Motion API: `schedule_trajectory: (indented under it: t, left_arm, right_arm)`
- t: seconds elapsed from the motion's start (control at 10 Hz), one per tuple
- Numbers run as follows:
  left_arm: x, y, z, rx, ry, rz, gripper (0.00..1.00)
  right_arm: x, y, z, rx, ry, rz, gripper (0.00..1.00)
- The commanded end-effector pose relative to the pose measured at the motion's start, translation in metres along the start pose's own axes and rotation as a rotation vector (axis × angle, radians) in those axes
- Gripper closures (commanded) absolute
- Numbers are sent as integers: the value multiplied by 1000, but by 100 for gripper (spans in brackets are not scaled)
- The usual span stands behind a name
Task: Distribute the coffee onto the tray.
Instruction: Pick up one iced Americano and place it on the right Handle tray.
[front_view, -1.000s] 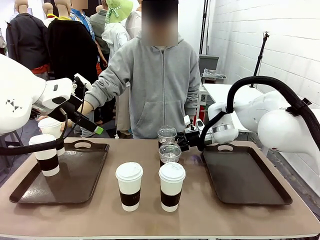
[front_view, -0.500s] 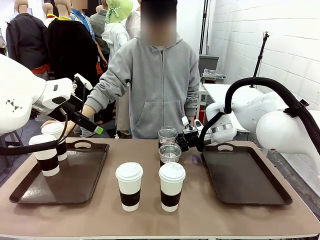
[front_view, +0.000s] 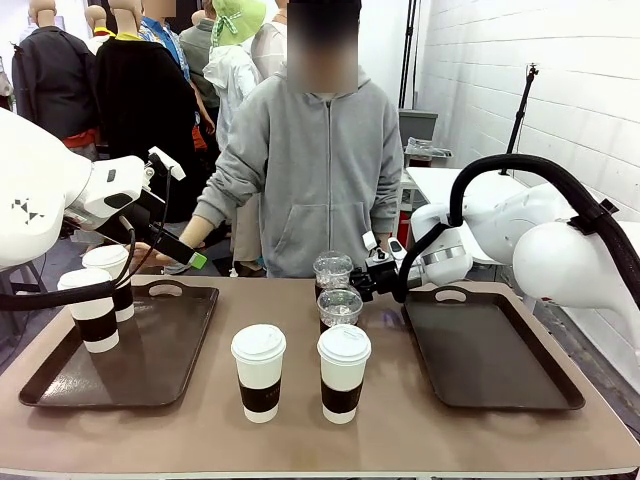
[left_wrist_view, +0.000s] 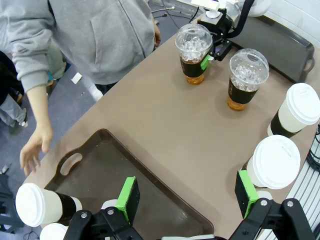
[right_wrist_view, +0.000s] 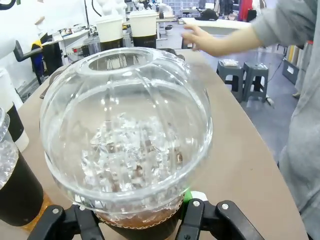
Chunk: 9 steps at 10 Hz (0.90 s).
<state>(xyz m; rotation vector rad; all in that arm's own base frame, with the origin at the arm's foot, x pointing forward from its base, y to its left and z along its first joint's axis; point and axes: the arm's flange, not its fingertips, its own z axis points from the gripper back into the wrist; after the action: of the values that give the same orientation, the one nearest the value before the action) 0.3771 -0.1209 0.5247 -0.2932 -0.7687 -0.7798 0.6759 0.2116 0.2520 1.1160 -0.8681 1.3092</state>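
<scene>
In the front view, the right gripper (front_view: 366, 281) had its jaws closed on the far clear plastic dome-lidded cup of brown coffee (front_view: 333, 270). That cup stood on the brown table (front_view: 200, 440) just behind the near clear dome-lidded cup (front_view: 340, 305), with the dark brown right tray (front_view: 490, 385) beside them. Two tall white paper cups with brown sleeves (front_view: 98, 310) stood on the dark left tray (front_view: 150, 375), and two more paper cups (front_view: 258, 372) waited mid-table.

In the left wrist view, the left gripper (left_wrist_view: 187, 196) was spread wide over that tray's edge and held nothing. The person's hand (left_wrist_view: 35, 150) hung near the tray's handle.

In the right wrist view, the domed lid (right_wrist_view: 125, 125) sat between the fingers (right_wrist_view: 195, 215), which clamped the cup's body.

The grasp looked made. The next move likely called for a level lift clear of the neighbouring cup, then a carry to the right tray.
</scene>
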Motion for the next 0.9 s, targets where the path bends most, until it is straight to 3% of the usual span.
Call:
schedule_trajectory:
  t: [0.0,0.4,0.8]
  left_arm:
    - [-1,2,0,-5,-3,3,0]
    - [-1,2,0,-5,-3,3,0]
    - [-1,2,0,-5,-3,3,0]
  right_arm:
    - [14,-5,4,-9,-46,8,38]
    - [57,7,54,-41,-82,28,38]
    - [80,37,138,-96,19,43,38]
